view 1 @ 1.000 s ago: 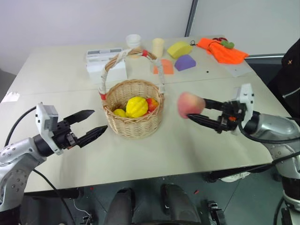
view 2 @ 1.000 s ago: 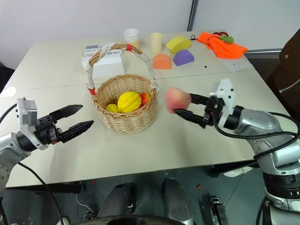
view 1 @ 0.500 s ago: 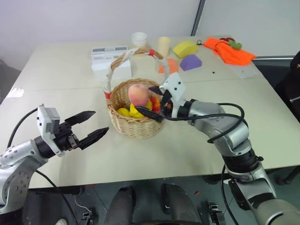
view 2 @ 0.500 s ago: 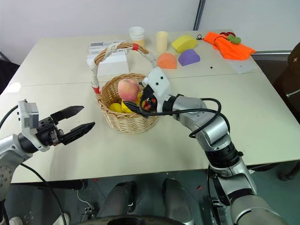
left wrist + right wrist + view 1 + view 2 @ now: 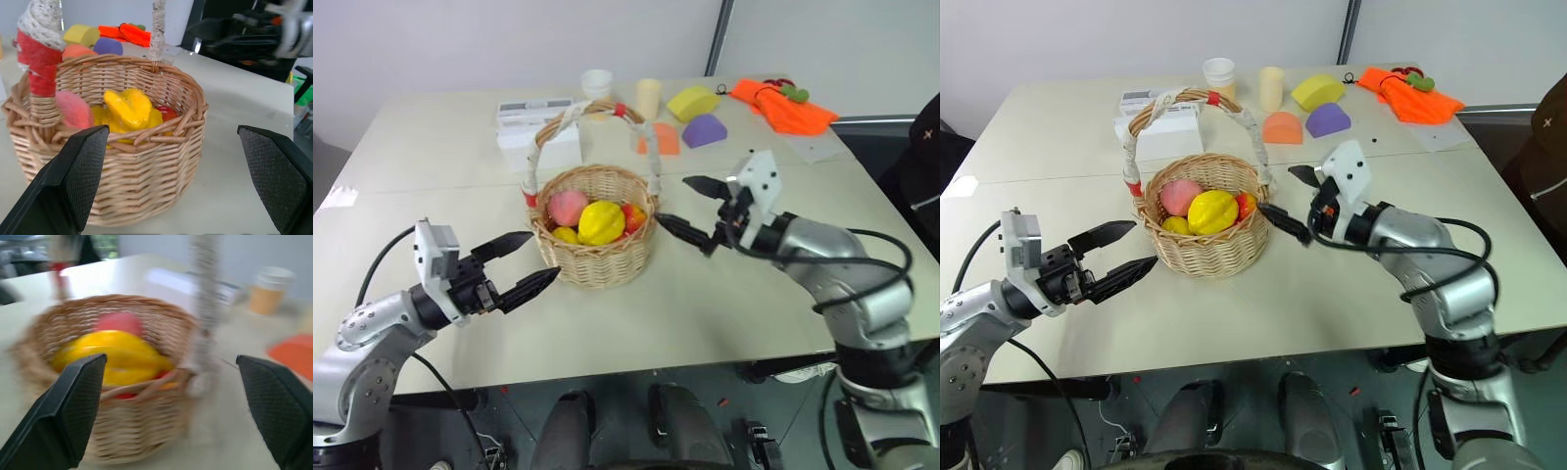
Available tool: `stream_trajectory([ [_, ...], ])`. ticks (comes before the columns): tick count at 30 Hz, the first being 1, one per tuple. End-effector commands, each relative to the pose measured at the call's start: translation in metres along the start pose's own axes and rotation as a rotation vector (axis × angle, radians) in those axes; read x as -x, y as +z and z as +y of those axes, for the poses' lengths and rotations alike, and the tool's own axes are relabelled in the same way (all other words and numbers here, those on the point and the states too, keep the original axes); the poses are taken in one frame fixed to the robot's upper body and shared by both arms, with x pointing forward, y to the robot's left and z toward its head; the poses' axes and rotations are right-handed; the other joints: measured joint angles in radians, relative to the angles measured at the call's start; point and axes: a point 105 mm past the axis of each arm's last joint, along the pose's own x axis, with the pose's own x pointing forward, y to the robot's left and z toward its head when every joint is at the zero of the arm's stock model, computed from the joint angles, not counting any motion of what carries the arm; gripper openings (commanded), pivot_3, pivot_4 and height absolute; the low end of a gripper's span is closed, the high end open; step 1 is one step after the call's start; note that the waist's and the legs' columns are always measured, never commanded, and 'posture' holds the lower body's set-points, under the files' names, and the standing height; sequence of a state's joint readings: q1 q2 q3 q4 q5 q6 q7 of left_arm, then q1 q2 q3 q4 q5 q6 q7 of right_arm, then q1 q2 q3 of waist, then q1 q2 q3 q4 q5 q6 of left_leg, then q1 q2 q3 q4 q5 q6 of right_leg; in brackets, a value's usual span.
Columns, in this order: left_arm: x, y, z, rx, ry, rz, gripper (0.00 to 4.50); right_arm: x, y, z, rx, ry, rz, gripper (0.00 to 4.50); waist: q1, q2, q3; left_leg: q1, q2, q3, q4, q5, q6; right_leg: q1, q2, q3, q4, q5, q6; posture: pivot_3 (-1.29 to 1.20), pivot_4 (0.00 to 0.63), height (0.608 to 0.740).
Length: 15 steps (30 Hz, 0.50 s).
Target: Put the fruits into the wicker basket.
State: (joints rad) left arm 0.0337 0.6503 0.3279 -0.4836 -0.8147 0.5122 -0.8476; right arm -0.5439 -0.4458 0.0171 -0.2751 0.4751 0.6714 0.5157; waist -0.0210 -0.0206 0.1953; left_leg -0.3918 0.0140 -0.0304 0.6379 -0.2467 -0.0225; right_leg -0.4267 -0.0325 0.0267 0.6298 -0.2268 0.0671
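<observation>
Peach point(image 5: 567, 207) is out of my right gripper point(image 5: 691, 207) now and sits in the wicker basket point(image 5: 594, 257) beside the starfruit point(image 5: 600, 221); half a second ago it was still pinched over the rim. Right fingers stand wide and empty, backed off just right of the basket. Left gripper point(image 5: 528, 264) hangs wide open near the basket's left side, holding nothing.

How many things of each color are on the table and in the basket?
Yellow: 4, starfruit, small yellow fruit, foam block, cylinder
Pink: 1, peach
Red: 2, red fruit, dark red thing
Orange: 2, foam block, cloth
Purple: 1, foam block
White: 2, box, cup
Tan: 1, wicker basket
Green: 1, green thing
Total: 14
</observation>
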Motion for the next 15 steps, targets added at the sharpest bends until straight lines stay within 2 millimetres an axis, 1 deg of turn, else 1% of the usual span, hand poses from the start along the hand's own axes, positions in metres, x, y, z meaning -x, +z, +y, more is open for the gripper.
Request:
stream_trajectory([
  [1, -0.001, 0.007, -0.002, -0.035, -0.012, -0.023, 4.50, -0.022, 0.011, -0.003, 0.005, -0.036, -0.067, 4.41, 0.001, 0.000, 0.000, 0.000, 0.001, 0.000, 0.000, 0.000, 0.000, 0.000, 0.001, 0.000, 0.000, 0.000, 0.000, 0.00, 0.150, 0.740],
  [2, -0.002, 0.006, -0.002, -0.035, -0.012, -0.023, 4.50, -0.028, 0.010, -0.004, 0.000, -0.046, -0.068, 4.41, 0.001, 0.000, 0.000, 0.000, 0.002, -0.001, 0.000, 0.000, 0.000, -0.001, 0.003, 0.000, 0.000, 0.000, -0.001, 0.00, 0.150, 0.740],
  [3, -0.002, 0.006, -0.002, -0.037, -0.011, -0.025, 4.50, -0.034, 0.007, -0.010, -0.022, -0.073, -0.064, 4.18, 0.001, 0.000, 0.000, 0.000, 0.002, -0.001, -0.001, 0.000, 0.000, -0.001, 0.003, 0.000, 0.001, 0.000, 0.000, 0.00, 0.150, 0.740],
  [5, -0.002, 0.007, -0.002, -0.041, -0.007, -0.028, 4.50, -0.039, 0.004, -0.017, -0.055, -0.102, -0.063, 3.60, 0.003, 0.000, 0.000, 0.000, 0.002, -0.001, -0.002, 0.000, 0.000, -0.002, 0.003, 0.000, 0.001, 0.000, -0.001, 0.00, 0.150, 0.740],
  [7, 0.000, 0.008, -0.003, -0.045, 0.000, -0.033, 4.50, -0.038, 0.009, -0.020, -0.084, -0.102, -0.090, 2.63, 0.007, 0.000, 0.000, 0.000, 0.002, -0.001, -0.002, 0.000, 0.000, -0.002, 0.003, 0.000, 0.001, 0.000, -0.001, 0.00, 0.150, 0.740],
  [8, 0.001, 0.008, -0.004, -0.046, 0.003, -0.034, 4.50, -0.035, 0.012, -0.020, -0.095, -0.095, -0.108, 2.18, 0.007, 0.000, 0.000, 0.000, 0.002, -0.001, -0.002, 0.000, 0.000, -0.002, 0.003, 0.000, 0.001, 0.000, -0.001, 0.00, 0.150, 0.740],
  [10, 0.002, 0.007, -0.005, -0.046, 0.006, -0.035, 4.50, -0.029, 0.018, -0.020, -0.107, -0.089, -0.132, 1.12, 0.007, 0.000, 0.000, -0.001, 0.002, -0.001, -0.002, 0.000, 0.000, -0.002, 0.003, 0.000, 0.000, 0.000, -0.001, 0.00, 0.150, 0.740],
  [12, 0.001, 0.006, -0.006, -0.044, 0.006, -0.037, 4.50, -0.022, 0.023, -0.022, -0.090, -0.093, -0.151, 0.17, 0.007, 0.000, 0.000, -0.001, 0.002, -0.001, -0.002, 0.000, 0.000, -0.002, 0.003, 0.000, 0.000, 0.000, -0.001, 0.00, 0.150, 0.740],
  [13, 0.000, 0.006, -0.007, -0.043, 0.005, -0.040, 4.50, -0.015, 0.028, -0.027, -0.072, -0.115, -0.170, 0.06, 0.007, 0.000, 0.000, -0.001, 0.002, -0.001, -0.002, 0.000, 0.000, -0.002, 0.003, 0.000, 0.000, 0.000, -0.001, 0.00, 0.150, 0.740],
  [15, -0.001, 0.006, -0.008, -0.042, 0.004, -0.045, 4.50, 0.001, 0.038, -0.043, -0.046, -0.191, -0.213, 0.06, 0.007, 0.000, 0.000, -0.001, 0.002, -0.001, -0.002, 0.000, 0.000, -0.002, 0.003, 0.000, 0.000, 0.000, -0.001, 0.00, 0.150, 0.740],
])
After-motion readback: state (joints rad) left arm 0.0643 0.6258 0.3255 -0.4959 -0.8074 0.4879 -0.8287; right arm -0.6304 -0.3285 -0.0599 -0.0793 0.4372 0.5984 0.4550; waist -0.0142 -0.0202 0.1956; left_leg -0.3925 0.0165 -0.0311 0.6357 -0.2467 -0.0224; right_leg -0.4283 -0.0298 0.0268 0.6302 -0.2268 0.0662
